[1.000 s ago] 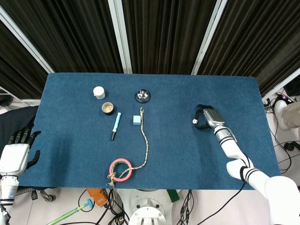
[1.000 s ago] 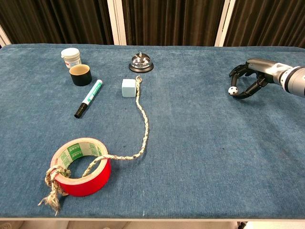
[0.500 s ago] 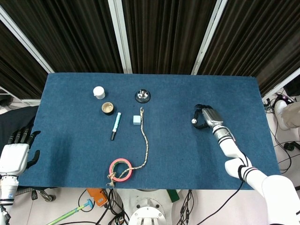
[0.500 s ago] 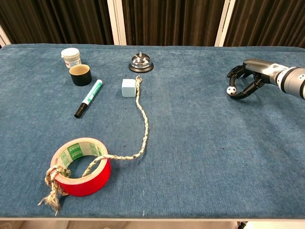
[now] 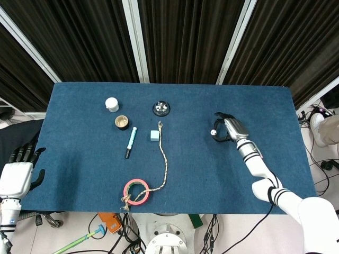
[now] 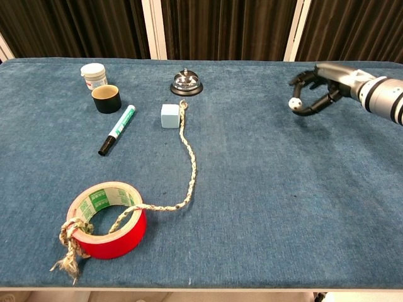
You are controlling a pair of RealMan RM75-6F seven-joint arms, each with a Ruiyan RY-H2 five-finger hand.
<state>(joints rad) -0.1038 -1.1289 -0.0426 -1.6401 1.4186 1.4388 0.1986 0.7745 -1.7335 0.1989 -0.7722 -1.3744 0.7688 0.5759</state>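
Small white ball with dark spots (image 6: 293, 102), the item in hand, sits at the right side of the blue cloth-covered table (image 5: 79, 159), pinched at the fingertips (image 6: 301, 111) of the right hand (image 6: 315, 88), apparently lifted just above the cloth. Left to right: left hand (image 5: 18, 169) hangs off the table's left edge, fingers spread, holding nothing. On the table lie a white jar (image 5: 112, 103), a black cup (image 5: 122, 122), a green marker (image 5: 131, 142), a red tape roll (image 5: 136, 191) tied to a braided rope (image 5: 164, 159), a pale blue cube (image 5: 154, 136) and a silver desk bell (image 5: 161, 108). Right hand's fingers curl loosely around the ball.
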